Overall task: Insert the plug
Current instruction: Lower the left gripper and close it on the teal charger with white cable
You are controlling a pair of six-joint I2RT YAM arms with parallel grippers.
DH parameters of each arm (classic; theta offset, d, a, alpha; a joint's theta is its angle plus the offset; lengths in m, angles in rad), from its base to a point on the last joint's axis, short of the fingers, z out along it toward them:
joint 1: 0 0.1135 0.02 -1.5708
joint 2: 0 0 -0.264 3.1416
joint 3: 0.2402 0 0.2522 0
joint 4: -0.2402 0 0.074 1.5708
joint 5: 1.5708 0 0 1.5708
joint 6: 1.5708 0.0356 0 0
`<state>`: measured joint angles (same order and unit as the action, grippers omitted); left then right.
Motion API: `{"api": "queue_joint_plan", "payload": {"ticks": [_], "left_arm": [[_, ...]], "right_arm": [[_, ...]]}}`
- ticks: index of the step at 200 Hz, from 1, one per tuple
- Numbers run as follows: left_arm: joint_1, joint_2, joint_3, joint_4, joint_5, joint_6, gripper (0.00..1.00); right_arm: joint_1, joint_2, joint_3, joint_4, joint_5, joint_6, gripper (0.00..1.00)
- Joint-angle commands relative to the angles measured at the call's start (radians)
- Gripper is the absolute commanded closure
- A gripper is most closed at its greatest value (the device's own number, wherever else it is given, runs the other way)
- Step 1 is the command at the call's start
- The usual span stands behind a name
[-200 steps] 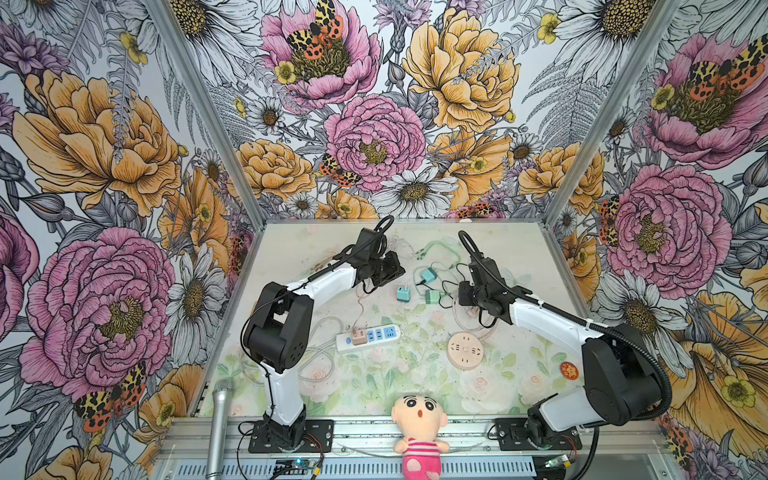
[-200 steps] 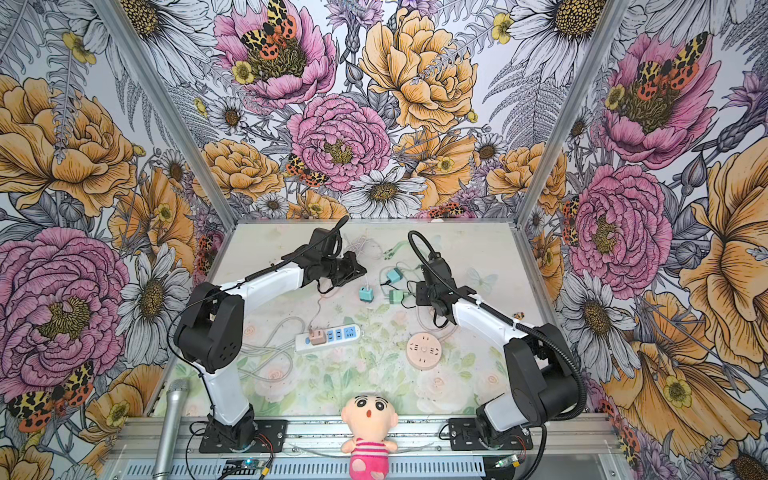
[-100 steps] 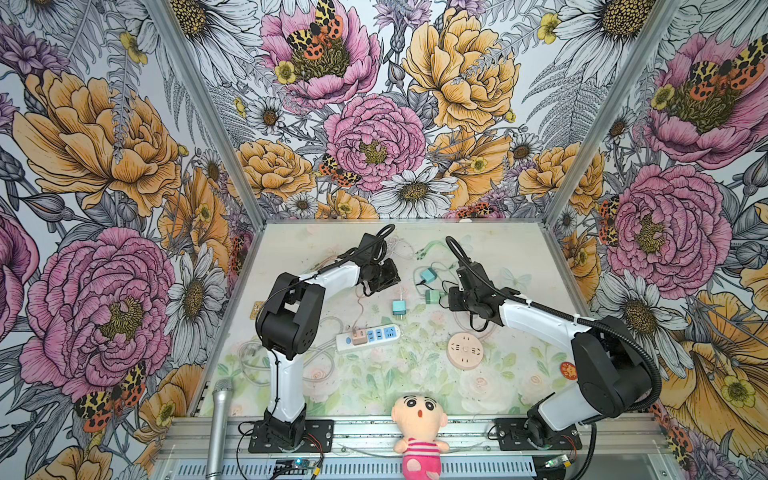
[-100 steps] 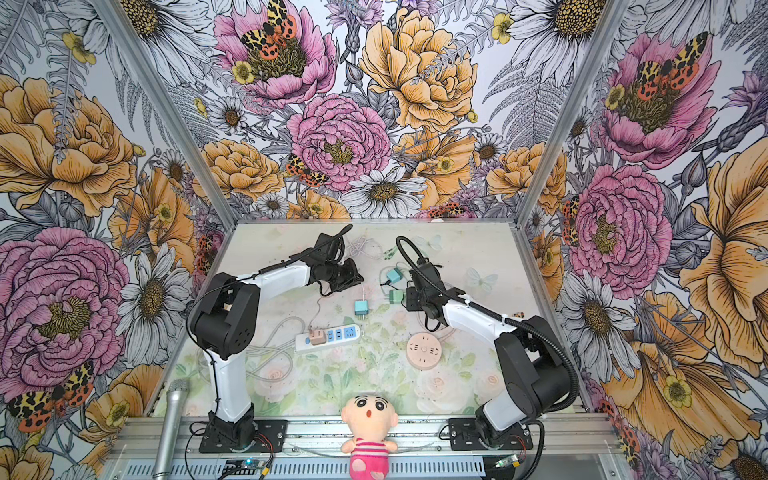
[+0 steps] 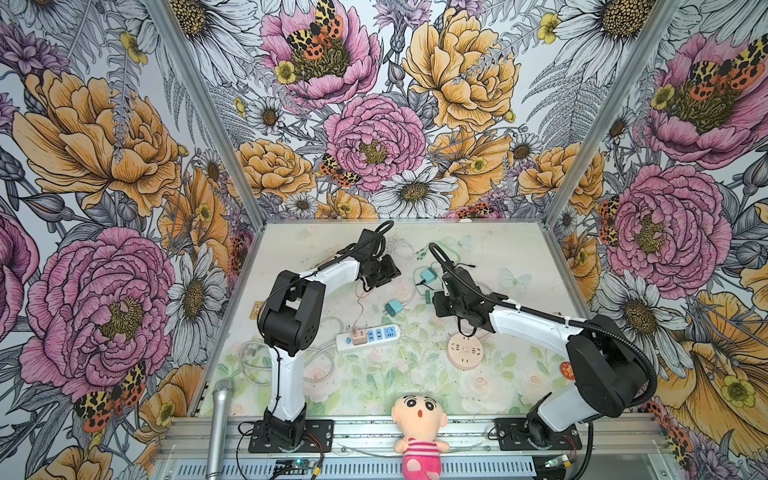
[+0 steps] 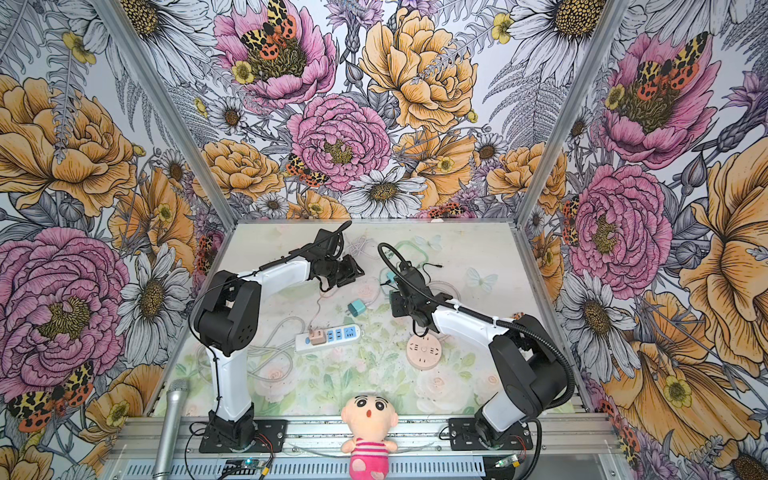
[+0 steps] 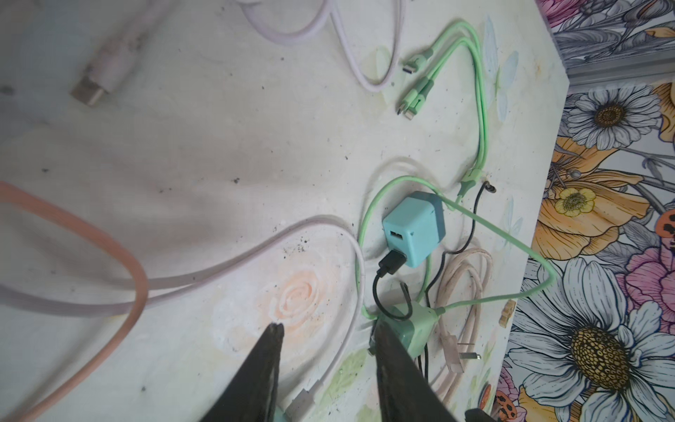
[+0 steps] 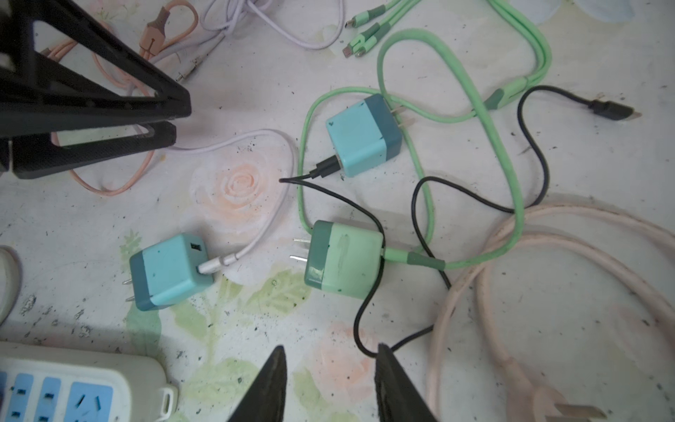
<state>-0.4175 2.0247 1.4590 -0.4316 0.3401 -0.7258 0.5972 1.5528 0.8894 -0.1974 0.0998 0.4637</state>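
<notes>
Left claw (image 7: 328,330) released, fingers (image 7: 266,365) apart, nothing between, over desk (image 5: 519,243). Right claw (image 8: 330,352) released too, empty, near green charger (image 8: 345,259). Blue plug (image 5: 392,308) lies on its side on desk between both claws, just beyond power strip (image 5: 382,333), prongs bare, pale cable (image 8: 222,263) attached.

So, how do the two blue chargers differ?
Cable: the near blue charger, closer to the power strip, has a pale cable plugged in; the far blue charger has a black cable. Pose: the near blue charger's prongs point opposite to the far blue charger's. Shared: both lie loose on the table, outside the power strip, with a darker band at the prongs.
</notes>
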Motion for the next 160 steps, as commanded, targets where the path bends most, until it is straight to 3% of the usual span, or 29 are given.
{"api": "queue_joint_plan", "payload": {"ticks": [1,30,102,133,160], "left_arm": [[0.007,0.004,0.028,-0.039,-0.025,0.048,0.50],[0.008,-0.038,-0.002,-0.043,-0.009,0.119,0.50],[-0.016,-0.192,-0.065,-0.249,-0.045,0.557,0.46],[-0.046,-0.182,-0.064,-0.276,-0.065,0.624,0.45],[-0.100,-0.155,-0.058,-0.291,-0.154,0.668,0.45]], "right_arm": [[0.003,0.001,0.025,0.028,0.007,0.014,0.58],[0.003,-0.010,0.023,0.027,0.021,0.009,0.58],[0.000,-0.004,0.020,0.026,0.031,0.012,0.58],[0.000,-0.006,0.015,0.026,0.022,0.015,0.58],[-0.003,-0.033,-0.003,0.026,0.024,0.012,0.57]]}}
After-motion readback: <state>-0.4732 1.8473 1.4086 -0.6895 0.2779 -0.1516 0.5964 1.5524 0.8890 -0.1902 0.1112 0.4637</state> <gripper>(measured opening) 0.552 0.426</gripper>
